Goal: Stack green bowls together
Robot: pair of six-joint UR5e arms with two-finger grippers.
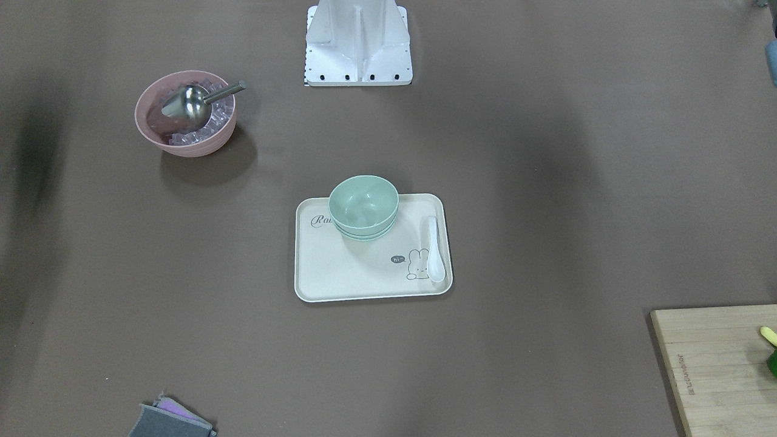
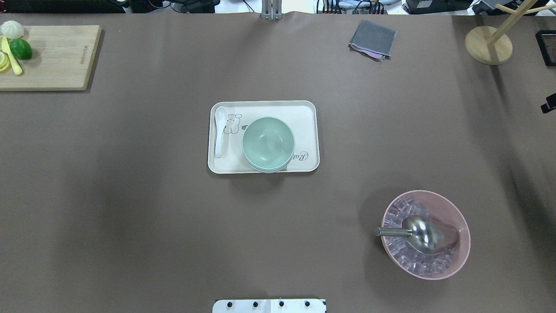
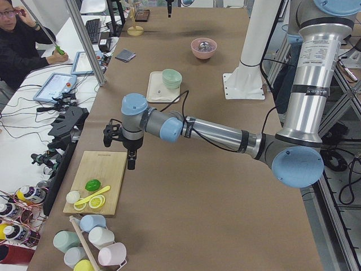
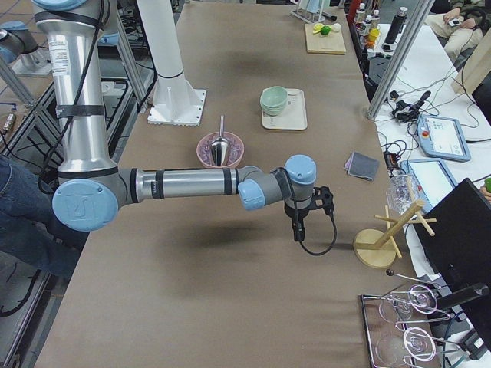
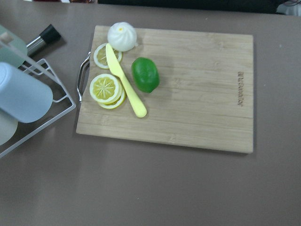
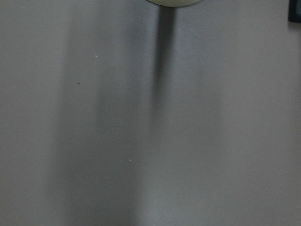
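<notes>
Left tool (image 3: 131, 162) and right tool (image 4: 298, 230) show only side-on, both open; green bowls (image 2: 268, 141) stacked.

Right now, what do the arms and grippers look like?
The left arm and right arm are silver tubes with pale blue joint caps. The left gripper and right gripper are black; a black cable loops below the right one.

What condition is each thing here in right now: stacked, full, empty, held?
green bowls: nested in one stack on the tray, top one empty.
tray: lying flat, carrying bowls and spoon.
white spoon: lying on the tray, beside the stack.
pink bowl: upright, full of clear cubes.
metal scoop: resting in the pink bowl.
lime: whole, on the cutting board.
left gripper: open.
right gripper: open.
</notes>
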